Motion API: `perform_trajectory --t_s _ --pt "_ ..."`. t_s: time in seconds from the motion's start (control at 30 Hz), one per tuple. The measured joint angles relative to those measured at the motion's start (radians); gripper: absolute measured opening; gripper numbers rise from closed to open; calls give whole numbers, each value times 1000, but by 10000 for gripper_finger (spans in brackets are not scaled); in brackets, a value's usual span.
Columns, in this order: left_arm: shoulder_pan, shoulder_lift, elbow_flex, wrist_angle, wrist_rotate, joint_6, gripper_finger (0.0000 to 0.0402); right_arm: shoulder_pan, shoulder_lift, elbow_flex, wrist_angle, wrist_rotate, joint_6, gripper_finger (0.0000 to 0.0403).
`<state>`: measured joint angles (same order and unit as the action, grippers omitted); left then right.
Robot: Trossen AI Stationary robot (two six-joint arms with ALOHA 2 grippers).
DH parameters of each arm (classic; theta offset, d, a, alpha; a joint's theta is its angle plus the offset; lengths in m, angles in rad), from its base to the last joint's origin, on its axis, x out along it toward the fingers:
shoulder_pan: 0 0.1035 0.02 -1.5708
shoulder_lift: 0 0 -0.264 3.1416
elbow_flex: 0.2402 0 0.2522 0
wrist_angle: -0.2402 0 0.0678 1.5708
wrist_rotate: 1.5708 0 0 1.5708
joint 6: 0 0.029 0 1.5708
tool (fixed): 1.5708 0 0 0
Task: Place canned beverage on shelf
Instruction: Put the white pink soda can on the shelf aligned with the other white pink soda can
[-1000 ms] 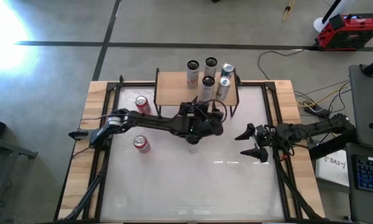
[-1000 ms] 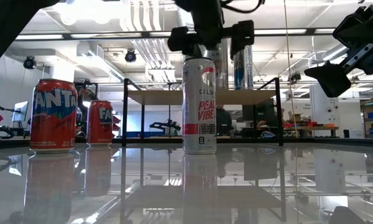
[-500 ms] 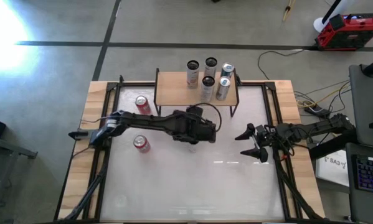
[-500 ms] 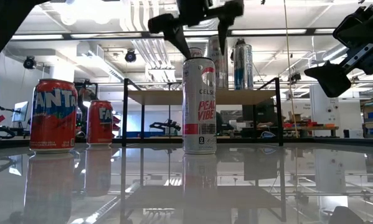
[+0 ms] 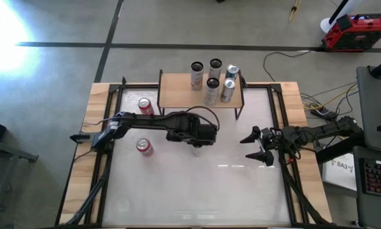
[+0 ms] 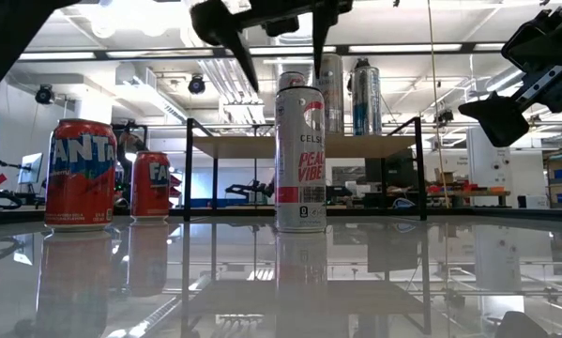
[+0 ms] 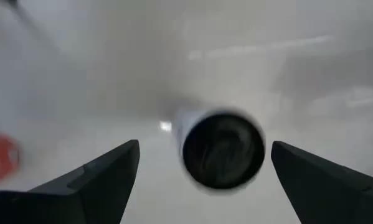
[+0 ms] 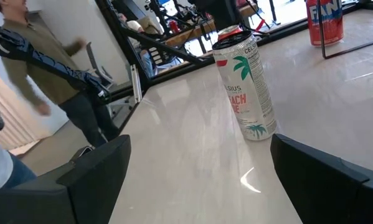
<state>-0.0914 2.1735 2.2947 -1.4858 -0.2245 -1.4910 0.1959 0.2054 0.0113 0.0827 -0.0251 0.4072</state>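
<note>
From above: left gripper (image 5: 197, 144) spread wide over a tall white can (image 5: 196, 149) standing near the middle of the tabletop (image 5: 196, 191), just in front of the shelf (image 5: 177, 89). Five tall cans (image 5: 212, 81) upright on the shelf top, toward its right end. Two red cans (image 5: 144, 126) on the tabletop near its left edge. Right gripper (image 5: 257, 145) also wide apart, empty, waiting toward the right edge.

From table height: white can (image 6: 300, 160) upright on the glossy surface, untouched, the left gripper's fingers (image 6: 224, 36) splayed above its top. Shelf (image 6: 304, 145) behind it, red cans (image 6: 80, 175) off to the side.

From the left wrist: blurred can top (image 7: 223, 149) seen end-on between the two spread fingers (image 7: 105, 174).

From the right wrist: white can (image 8: 244, 85) well beyond the open fingers (image 8: 93, 168); a person (image 8: 55, 68) in the room behind.
</note>
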Motion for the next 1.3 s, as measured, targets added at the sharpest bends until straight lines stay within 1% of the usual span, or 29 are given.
perform_trajectory --t_s 0.1,0.2,0.7,0.9,0.97,1.2,1.3 --pt "0 0 -9 0 75 -61 348 0 0 0 0 0 0 370" --pt "0 1 -12 13 111 -116 348 0 0 0 0 0 0 370" --pt "23 0 -16 15 151 -416 348 0 0 0 0 0 0 370" --pt "38 26 -28 83 187 -560 348 0 0 0 0 0 0 370" --pt "46 45 -28 96 197 -579 348 0 0 0 0 0 0 370" --pt "85 105 -22 103 314 -596 348 0 0 0 0 0 0 370" --pt "93 126 -22 110 347 -585 348 0 1 0 1 0 0 370"
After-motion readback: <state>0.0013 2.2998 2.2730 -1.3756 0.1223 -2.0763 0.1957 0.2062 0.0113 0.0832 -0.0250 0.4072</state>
